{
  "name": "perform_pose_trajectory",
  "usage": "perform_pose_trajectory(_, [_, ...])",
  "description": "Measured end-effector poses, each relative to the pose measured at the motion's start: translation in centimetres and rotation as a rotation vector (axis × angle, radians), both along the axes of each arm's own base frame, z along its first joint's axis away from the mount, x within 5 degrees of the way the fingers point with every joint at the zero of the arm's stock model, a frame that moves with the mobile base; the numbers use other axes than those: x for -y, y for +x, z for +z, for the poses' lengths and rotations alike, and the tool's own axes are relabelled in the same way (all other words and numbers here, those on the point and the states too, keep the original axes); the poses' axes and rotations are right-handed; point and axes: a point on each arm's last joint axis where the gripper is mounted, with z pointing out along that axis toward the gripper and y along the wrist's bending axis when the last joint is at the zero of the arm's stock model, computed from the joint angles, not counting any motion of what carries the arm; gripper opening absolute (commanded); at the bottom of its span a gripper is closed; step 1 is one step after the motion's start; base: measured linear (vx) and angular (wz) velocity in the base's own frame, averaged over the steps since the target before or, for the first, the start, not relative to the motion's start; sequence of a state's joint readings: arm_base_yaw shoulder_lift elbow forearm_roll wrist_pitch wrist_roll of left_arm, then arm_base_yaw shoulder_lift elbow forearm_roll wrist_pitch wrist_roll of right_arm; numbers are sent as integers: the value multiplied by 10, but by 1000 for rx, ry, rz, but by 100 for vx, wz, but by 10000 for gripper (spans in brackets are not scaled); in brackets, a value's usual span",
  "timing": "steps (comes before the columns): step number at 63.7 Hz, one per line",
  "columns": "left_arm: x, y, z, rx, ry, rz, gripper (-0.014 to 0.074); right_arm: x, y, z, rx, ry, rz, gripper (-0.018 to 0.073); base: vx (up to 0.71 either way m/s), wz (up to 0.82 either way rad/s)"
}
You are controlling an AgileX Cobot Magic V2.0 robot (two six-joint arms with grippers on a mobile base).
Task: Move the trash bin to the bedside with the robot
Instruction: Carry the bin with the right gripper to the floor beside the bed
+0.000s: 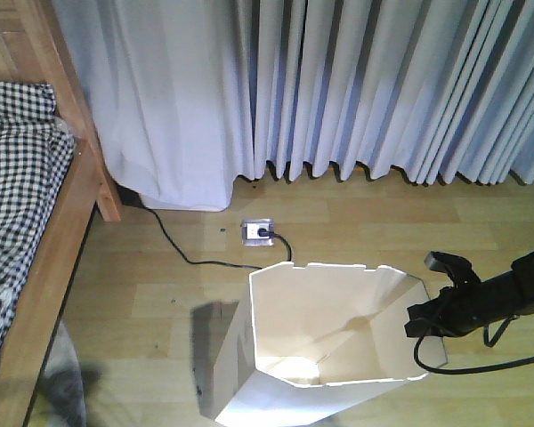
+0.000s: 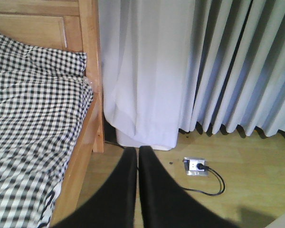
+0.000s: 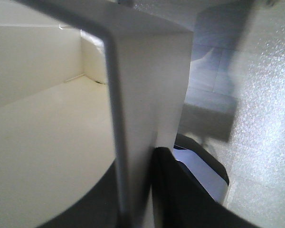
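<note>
The thin-walled cream plastic bin [image 1: 329, 311], likely light and flexible, is clamped at its rim by the right fingers [image 3: 180, 199].

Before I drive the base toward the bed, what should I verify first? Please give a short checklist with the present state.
1. Right gripper grips trash bin wall: ok, the wall sits between its jaws.
2. Bin empty: ok, nothing seen inside.
3. Way to bed: not ok, a black cable lies near the bed post.
4. Left gripper: ok, shut, holding nothing.
5. Bin base lifted: cannot tell.
</note>
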State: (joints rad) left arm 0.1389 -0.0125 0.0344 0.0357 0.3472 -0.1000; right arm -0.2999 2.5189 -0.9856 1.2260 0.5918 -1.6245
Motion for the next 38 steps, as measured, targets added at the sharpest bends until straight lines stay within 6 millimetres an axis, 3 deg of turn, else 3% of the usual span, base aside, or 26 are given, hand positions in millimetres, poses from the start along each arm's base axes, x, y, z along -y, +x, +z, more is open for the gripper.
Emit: perform_pose_trajectory(38, [0, 0, 0, 0, 0, 0, -6, 0, 0, 0, 0, 0, -1, -5, 15, -3])
